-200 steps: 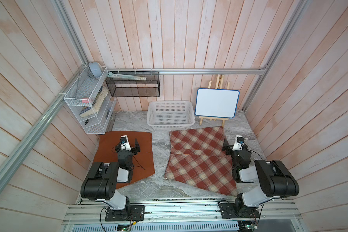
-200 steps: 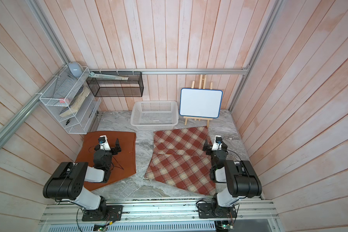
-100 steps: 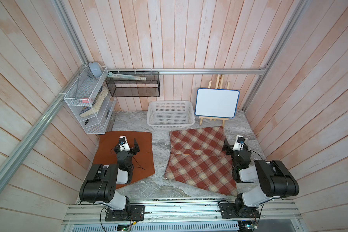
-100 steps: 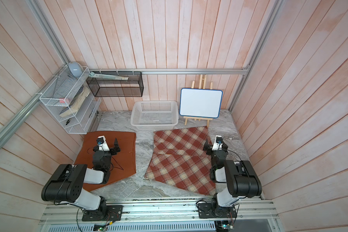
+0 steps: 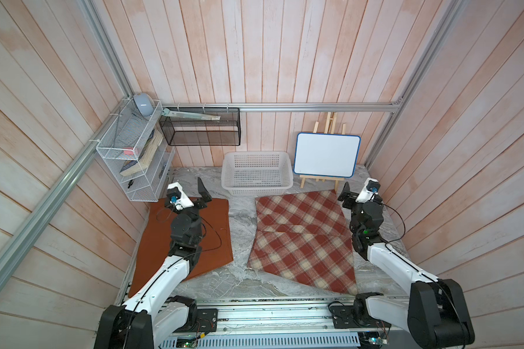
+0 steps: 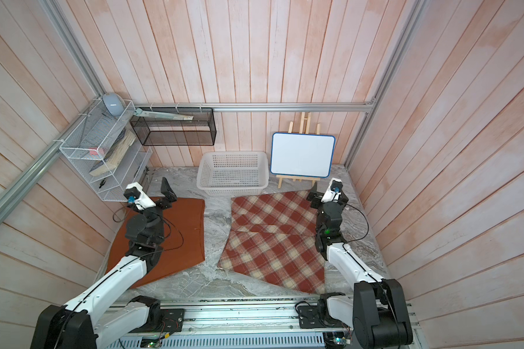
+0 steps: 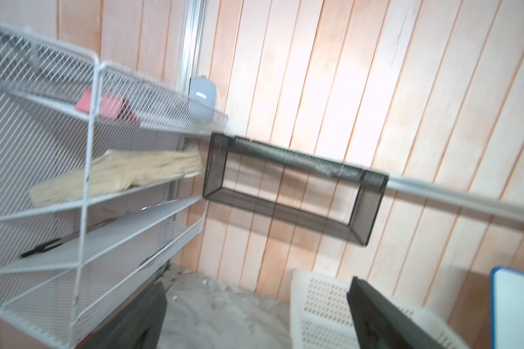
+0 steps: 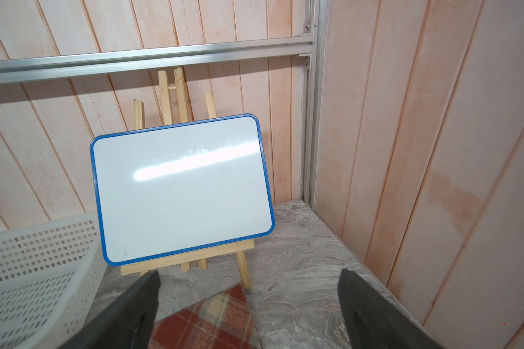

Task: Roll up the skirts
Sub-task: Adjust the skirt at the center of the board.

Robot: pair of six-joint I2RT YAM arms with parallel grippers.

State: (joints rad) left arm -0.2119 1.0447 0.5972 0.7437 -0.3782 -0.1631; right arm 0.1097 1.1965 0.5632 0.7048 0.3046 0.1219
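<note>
None of the rolling is done, by the look of it, because both skirts lie spread flat on the counter (image 5: 242, 217). The orange skirt (image 5: 217, 211) is on the left side, partly under the left arm (image 5: 185, 226), with its narrower end toward the back wall. The plaid skirt (image 5: 300, 247) is on the right, apart from the orange one, with a strip of bare counter between them. A crease runs across its middle, but neither end of either skirt has been turned over to start a roll. The basket (image 5: 256, 189) stands empty at the back, just beyond the skirts' far edges. The left jaws stand wide open with nothing between them, raised over the far edge of the orange skirt and aimed toward the back corner by the rack (image 5: 142, 193). The right jaws, at the end of the right arm (image 5: 366, 217), are also apart and hold nothing. They hang over the far right corner of the plaid skirt, and the right wrist view shows that corner lying flat below them; they do not touch it. I judge the task to be at its very start: an edge of each skirt has yet to be gripped, and both rolls remain to be made.
</note>
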